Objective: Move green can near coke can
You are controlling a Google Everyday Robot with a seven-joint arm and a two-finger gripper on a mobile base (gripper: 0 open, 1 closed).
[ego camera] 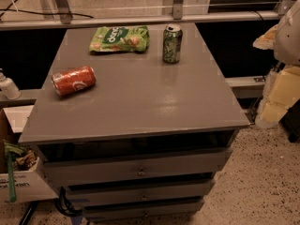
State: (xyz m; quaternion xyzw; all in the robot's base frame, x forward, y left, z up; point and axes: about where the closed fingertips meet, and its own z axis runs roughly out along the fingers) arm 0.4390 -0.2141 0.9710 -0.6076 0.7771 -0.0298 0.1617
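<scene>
The green can (pixel 172 44) stands upright at the far right of the grey cabinet top (pixel 140 97). It is slim, mottled green, with a silver top. The coke can (pixel 73 81) lies on its side near the left edge, red-orange with a white round logo. The two cans are well apart. My gripper (pixel 277 97) shows as pale yellow-white parts at the right edge of the camera view, off the table, to the right of and nearer than the green can. It holds nothing that I can see.
A flat green snack bag (pixel 120 39) lies at the far edge, left of the green can. The cabinet has drawers (pixel 140 171) below. A cardboard box (pixel 21 172) and a white bottle (pixel 8 86) stand at the left. A metal rail (pixel 140 20) runs behind.
</scene>
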